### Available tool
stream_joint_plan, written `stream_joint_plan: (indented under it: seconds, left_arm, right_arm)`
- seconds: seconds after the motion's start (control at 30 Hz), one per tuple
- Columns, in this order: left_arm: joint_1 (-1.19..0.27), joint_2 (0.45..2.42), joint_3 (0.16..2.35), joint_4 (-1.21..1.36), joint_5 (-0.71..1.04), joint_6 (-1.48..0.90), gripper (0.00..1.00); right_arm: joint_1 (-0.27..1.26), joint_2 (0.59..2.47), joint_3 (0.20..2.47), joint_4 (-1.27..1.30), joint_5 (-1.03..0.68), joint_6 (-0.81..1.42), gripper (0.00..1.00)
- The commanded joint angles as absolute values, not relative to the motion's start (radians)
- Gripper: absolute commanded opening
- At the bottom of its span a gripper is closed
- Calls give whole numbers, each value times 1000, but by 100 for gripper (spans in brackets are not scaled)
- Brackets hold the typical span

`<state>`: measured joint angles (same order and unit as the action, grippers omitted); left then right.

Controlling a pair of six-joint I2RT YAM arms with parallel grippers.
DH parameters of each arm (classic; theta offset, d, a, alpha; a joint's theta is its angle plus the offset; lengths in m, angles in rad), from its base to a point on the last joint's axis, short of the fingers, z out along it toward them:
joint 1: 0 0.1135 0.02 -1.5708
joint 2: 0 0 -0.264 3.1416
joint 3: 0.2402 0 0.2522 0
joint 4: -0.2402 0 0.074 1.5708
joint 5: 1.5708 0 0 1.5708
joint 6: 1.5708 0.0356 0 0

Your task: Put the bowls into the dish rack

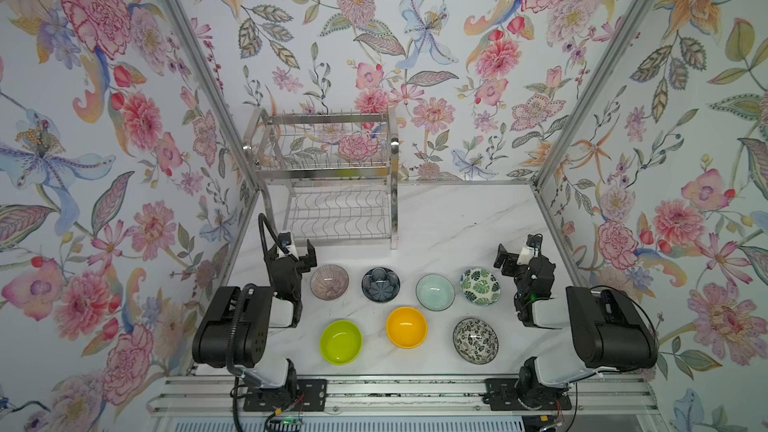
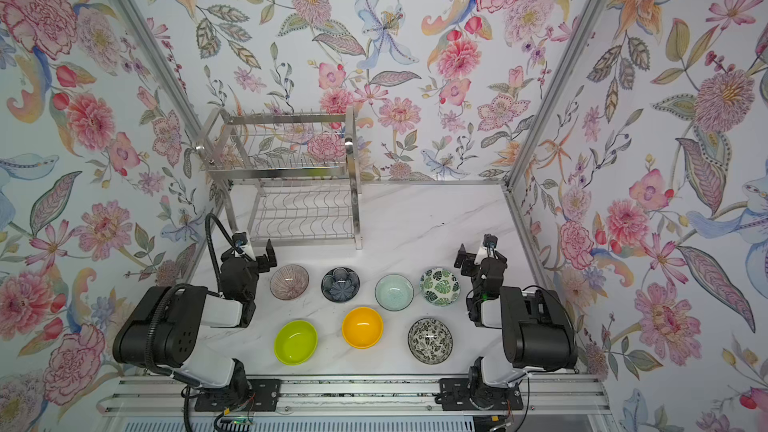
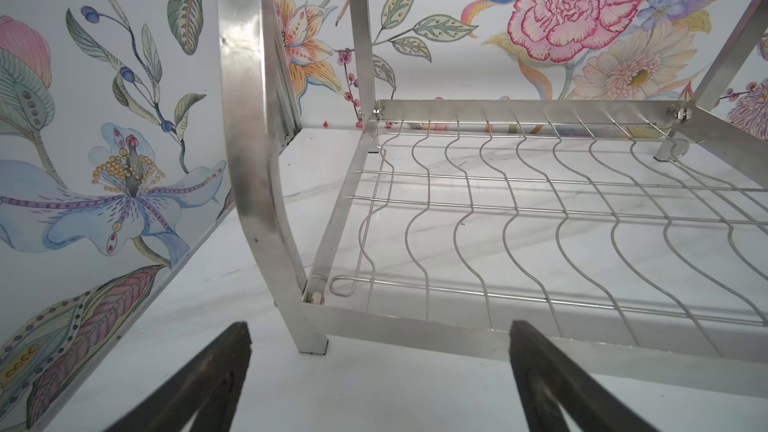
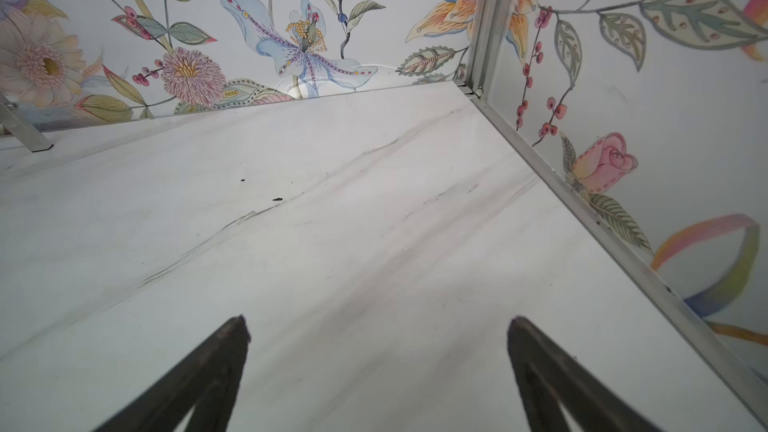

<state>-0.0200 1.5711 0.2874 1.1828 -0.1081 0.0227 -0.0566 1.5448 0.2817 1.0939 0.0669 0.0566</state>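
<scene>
Several bowls stand upright on the white marble table in both top views. In the back row are a pinkish-brown ribbed bowl [image 1: 329,282], a dark navy flower bowl [image 1: 380,284], a pale mint bowl [image 1: 435,292] and a green-leaf bowl [image 1: 480,286]. In front are lime green [image 1: 340,342], orange-yellow [image 1: 406,327] and black-and-white floral [image 1: 475,340] bowls. The steel dish rack [image 1: 328,176] stands empty at the back left. My left gripper [image 1: 300,252] is open beside the ribbed bowl, facing the rack's lower shelf [image 3: 498,209]. My right gripper [image 1: 514,254] is open beside the leaf bowl. Both hold nothing [image 3: 380,326] [image 4: 377,320].
Floral walls with aluminium corner posts [image 1: 582,89] close in the table on three sides. The rack's front left leg [image 3: 311,338] stands close ahead of my left gripper. One rack foot [image 4: 25,135] shows in the right wrist view. An aluminium rail [image 1: 395,396] carries both arm bases.
</scene>
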Motion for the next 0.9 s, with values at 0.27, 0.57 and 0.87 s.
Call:
stream_joint_plan:
  seconds: [0.27,0.57,0.87]
  left_arm:
    - [-12,1575,286,1188,-85,34,99]
    - [-14,1577,288,1184,-89,32,99]
    - [-13,1578,291,1178,-89,32,99]
  right_arm:
    - [-61,1545,290,1108,64,63,98]
    - [-61,1545,291,1106,65,63,99]
    - [-74,1544,306,1076,47,78,98]
